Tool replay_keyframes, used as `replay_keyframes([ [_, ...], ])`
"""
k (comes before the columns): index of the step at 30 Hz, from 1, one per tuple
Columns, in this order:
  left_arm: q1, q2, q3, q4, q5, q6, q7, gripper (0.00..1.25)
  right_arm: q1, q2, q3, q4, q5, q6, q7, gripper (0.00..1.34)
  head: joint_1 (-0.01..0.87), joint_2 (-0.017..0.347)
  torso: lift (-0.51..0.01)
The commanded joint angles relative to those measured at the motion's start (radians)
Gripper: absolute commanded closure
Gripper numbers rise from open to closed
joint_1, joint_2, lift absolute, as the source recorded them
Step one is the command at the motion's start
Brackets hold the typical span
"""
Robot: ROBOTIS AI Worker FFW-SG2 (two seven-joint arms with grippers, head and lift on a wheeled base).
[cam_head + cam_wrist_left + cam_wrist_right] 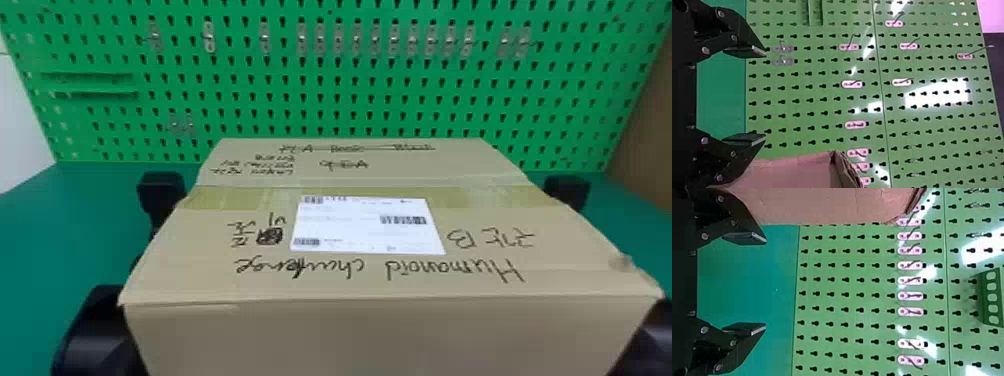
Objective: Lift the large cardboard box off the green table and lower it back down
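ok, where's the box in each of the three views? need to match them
Head view: box, centre, reaching down to the lower edge.
Left wrist view: box, alongside the left gripper.
Right wrist view: box, alongside the right gripper.
Shared landmark: green pegboard behind it.

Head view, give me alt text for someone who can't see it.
A large cardboard box with handwriting and a white label on top is in the foreground, between the robot's black left arm and right arm. Behind it, a green pegboard stands behind the green table.
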Motion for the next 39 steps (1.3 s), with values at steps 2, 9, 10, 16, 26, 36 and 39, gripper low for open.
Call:
replay_keyframes([
  [2,0.001,-0.002,-0.004,0.001,0.001,0.0,0.0,0.49,-0.002,0.002,0.019,0.004,-0.005,0.0,-0.005,0.48,0.508,0.051,-0.211],
  [9,-0.004,-0.003,-0.015,0.004,0.001,0.0,0.002,0.49,-0.003,0.004,0.045,0.009,-0.009,0.0,-0.012,0.48,0.508,0.051,-0.211],
  [10,-0.004,-0.003,-0.017,0.006,0.001,0.0,0.002,0.49,-0.003,0.004,0.049,0.009,-0.009,0.0,-0.014,0.48,0.508,0.051,-0.211],
  [16,-0.007,-0.003,-0.021,0.009,0.004,0.0,0.002,0.49,-0.005,0.004,0.058,0.01,-0.009,0.0,-0.015,0.48,0.508,0.051,-0.211],
  [26,-0.007,-0.003,-0.021,0.009,0.004,0.0,0.002,0.49,-0.005,0.004,0.061,0.013,-0.011,0.0,-0.015,0.48,0.508,0.051,-0.211],
  [36,-0.006,-0.003,-0.021,0.009,0.004,0.0,0.002,0.49,0.0,0.004,0.059,0.013,-0.012,0.0,-0.015,0.48,0.508,0.051,-0.211],
  [39,-0.003,-0.003,-0.018,0.009,0.004,0.0,0.002,0.49,-0.002,0.004,0.058,0.015,-0.012,0.0,-0.015,0.48,0.508,0.051,-0.211],
])
